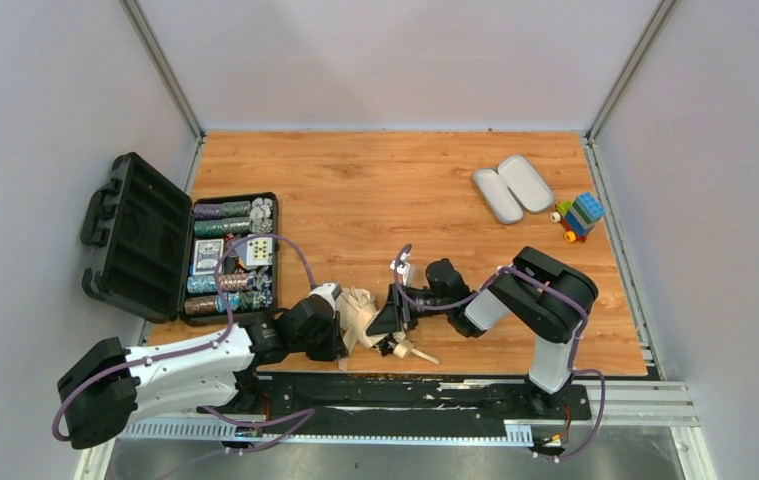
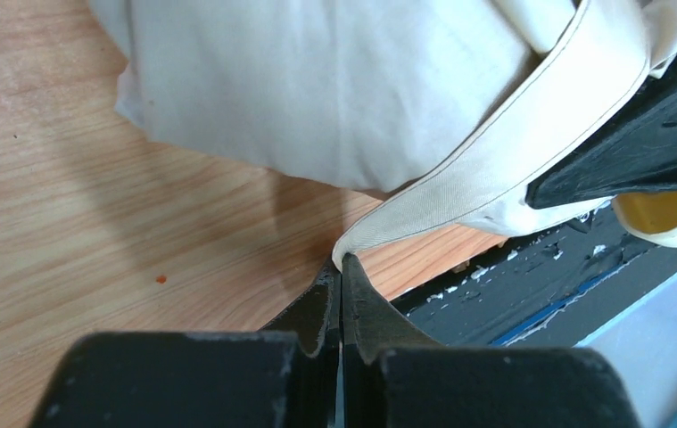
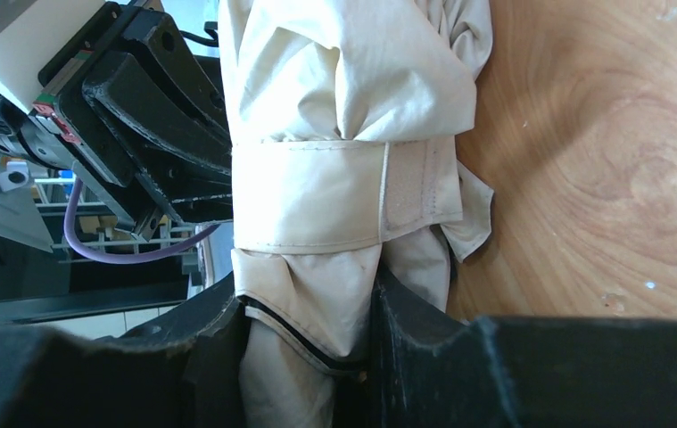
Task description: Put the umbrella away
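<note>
Counter [image 1: 405, 190] space at the near edge is being taken up by the umbrella [image 1: 359, 312], which is lying between the two arms. Its bunched canopy is being clamped by the right pincer [image 3: 312, 330], jaws standing partly apart around the fabric, while the tip of the strap [image 2: 495, 169] is being pinched by the fully closed left pincer [image 2: 342, 267]. The strap is apparently being wrapped, so it should be drawn taut round the bundle toward its fastening patch without the folds being let loose. Plain beige cloth is showing, creased, beside a small pale handle [image 2: 664, 218].
</note>
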Tool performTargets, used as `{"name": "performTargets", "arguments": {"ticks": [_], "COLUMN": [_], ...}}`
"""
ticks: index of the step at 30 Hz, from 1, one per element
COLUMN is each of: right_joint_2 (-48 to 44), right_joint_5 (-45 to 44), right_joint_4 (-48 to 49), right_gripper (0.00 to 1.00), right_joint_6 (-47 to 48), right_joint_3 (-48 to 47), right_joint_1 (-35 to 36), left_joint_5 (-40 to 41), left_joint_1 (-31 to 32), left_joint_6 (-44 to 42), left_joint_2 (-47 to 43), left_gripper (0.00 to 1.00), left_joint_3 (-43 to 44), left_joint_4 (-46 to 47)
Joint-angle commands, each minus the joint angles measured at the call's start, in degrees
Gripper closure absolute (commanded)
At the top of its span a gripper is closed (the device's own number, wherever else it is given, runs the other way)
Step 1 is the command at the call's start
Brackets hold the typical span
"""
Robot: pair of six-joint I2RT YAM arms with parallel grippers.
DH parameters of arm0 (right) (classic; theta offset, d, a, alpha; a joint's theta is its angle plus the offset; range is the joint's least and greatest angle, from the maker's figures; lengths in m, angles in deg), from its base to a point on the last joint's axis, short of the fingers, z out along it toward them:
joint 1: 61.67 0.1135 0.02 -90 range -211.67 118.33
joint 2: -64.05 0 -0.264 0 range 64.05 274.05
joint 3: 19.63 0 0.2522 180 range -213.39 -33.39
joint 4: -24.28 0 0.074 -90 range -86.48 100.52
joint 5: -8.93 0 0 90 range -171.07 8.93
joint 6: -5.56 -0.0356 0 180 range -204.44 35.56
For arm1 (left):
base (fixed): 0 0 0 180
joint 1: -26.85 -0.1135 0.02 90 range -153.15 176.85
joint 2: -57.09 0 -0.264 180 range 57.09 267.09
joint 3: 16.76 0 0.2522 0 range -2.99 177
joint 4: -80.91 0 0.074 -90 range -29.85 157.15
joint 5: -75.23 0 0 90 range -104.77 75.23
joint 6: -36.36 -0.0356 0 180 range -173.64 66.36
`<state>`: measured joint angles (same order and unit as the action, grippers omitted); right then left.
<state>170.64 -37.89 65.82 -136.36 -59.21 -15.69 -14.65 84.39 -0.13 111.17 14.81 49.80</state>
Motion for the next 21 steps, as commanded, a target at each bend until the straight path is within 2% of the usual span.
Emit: {"name": "performTargets", "arguments": {"ticks": [1,6,9,14,17,21], "right_joint_2": [-1.66,-9.56,-12.03,-16.35,-21.50,-29.50], "right_joint_5": [-5.55,-10.65,-12.35,-13.63,-16.09,-20.40], "right_joint_4": [-21.03,-34.35,-39.05,-44.37,-51.39,-60.07], "right_gripper": [0.85,0.64,0.49,0.31,0.24,0.22], "right_joint_6": [6.23,11.66,13.46,15.48,17.74,19.96], "right_joint_3": [-0.87,-3.77,-4.99,-6.12,-7.57,-9.42], "right_joint_1": [0.57,0.52,0.52,0.48,0.36,-0.26], "left_joint_5": [4.02,5.49,5.76,6.32,6.56,6.57], "left_joint_1": [0.28,0.27,0.28,0.28,0.23,0.23], "left_joint_6": [-0.15,-0.17,-0.37,-1.21,-1.39,-1.53], "left_joint_2": [2.42,3.08,3.98,6.29,7.20,7.82], "left_gripper": [1.00,1.00,1.00,1.00,1.00,1.00], "left_joint_3": [-3.46,-2.96,-2.32,-0.88,-0.07,0.46], "left_joint_4": [-3.45,-3.84,-3.75,-4.14,-4.20,-3.77]}}
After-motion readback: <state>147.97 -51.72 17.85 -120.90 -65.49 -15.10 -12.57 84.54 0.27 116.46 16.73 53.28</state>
